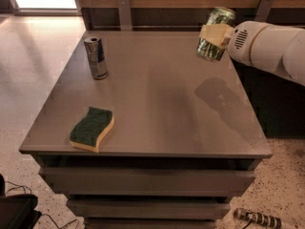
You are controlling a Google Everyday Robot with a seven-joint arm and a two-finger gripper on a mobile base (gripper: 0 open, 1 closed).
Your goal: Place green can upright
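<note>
My gripper (215, 34) is shut on the green can (213, 47) and holds it in the air above the far right part of the grey table (157, 104). The can is tilted, its top end leaning to the upper right, and a tan finger pad (214, 33) lies across its middle. The white arm (269, 46) reaches in from the right edge. The can's shadow falls on the table surface below and to the right of it.
A taller slim blue-and-silver can (96, 57) stands upright at the far left of the table. A green and yellow sponge (92, 129) lies near the front left edge. A wooden wall with metal brackets runs behind the table. Cables lie on the floor.
</note>
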